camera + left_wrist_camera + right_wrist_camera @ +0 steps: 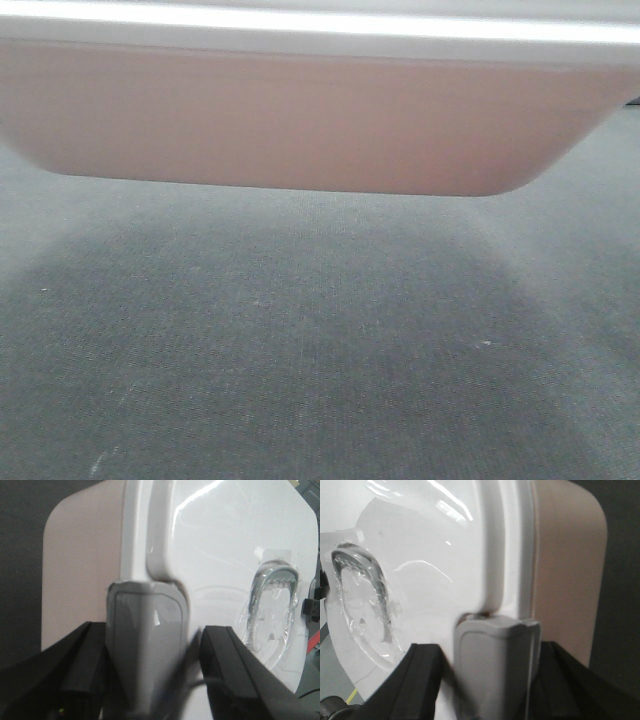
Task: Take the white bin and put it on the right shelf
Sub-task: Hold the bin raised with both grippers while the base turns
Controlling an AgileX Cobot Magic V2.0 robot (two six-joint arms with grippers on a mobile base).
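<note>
White bin (pixel 300 120) aloft, its grey latches (pixel 145 610) clamped inside left gripper (pixel 152 647) and right gripper (pixel 490 655).

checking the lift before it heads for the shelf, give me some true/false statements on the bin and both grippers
1. The white bin hangs clear of the grey carpet. True.
2. The bin's lid is off. False: the glossy white lid sits on the bin.
3. The left gripper has a finger on each side of a grey latch. True.
4. The right gripper is open in free air, away from the bin. False: its fingers bracket a second latch at the bin's end.
5. The bin rests on a shelf. False: no shelf is in view, only carpet below the bin.
</note>
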